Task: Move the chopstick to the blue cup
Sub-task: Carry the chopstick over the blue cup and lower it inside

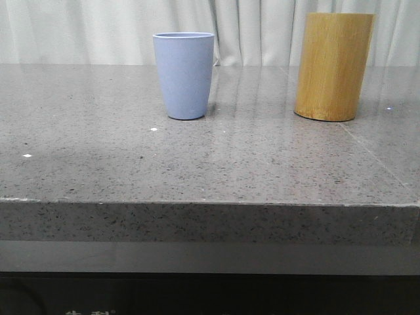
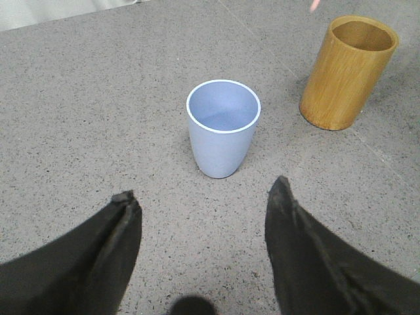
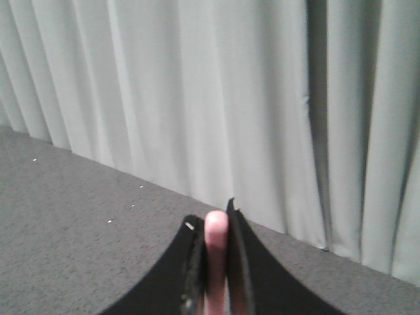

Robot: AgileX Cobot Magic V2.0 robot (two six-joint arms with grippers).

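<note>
The blue cup stands upright and empty on the grey stone table, left of centre; from the left wrist I look down into the blue cup. My left gripper hovers above the table in front of it, open, nothing between its black fingers. My right gripper is shut on the chopstick, whose pale pink end sticks up between the jaws, with the curtain behind. A small pink tip of the chopstick shows above the bamboo holder in the left wrist view.
A tan bamboo holder stands to the right of the cup, also seen as the holder from the left wrist. White curtains close off the back. The table's front edge runs across the near side.
</note>
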